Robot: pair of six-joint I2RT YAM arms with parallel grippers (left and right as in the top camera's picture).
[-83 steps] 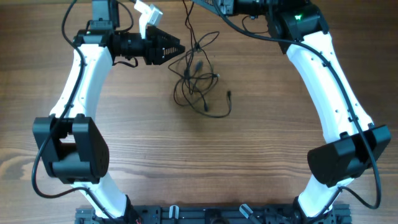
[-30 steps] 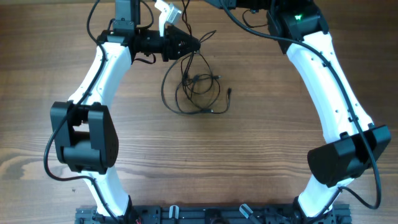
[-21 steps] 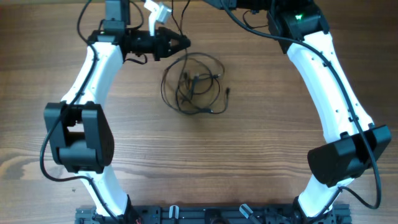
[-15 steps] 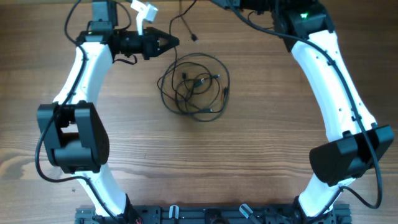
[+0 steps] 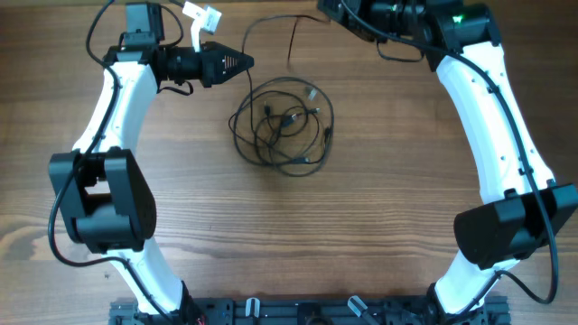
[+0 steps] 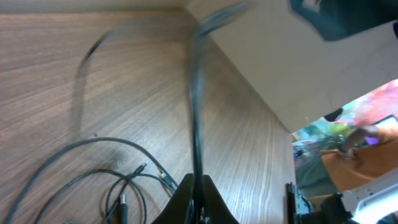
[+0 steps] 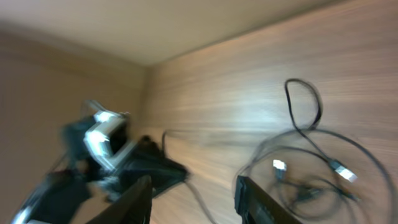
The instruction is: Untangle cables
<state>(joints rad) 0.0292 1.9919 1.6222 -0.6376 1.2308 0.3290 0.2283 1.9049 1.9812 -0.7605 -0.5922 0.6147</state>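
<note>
Overhead: cables coiled on table between the arms | left wrist: left end effector clenched on one blurred strand | right wrist: right end effector spread apart

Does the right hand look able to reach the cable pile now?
Probably yes: the right hand is open with only a loose strand before the cable pile; the left hand, shut on one strand, sits aside.
</note>
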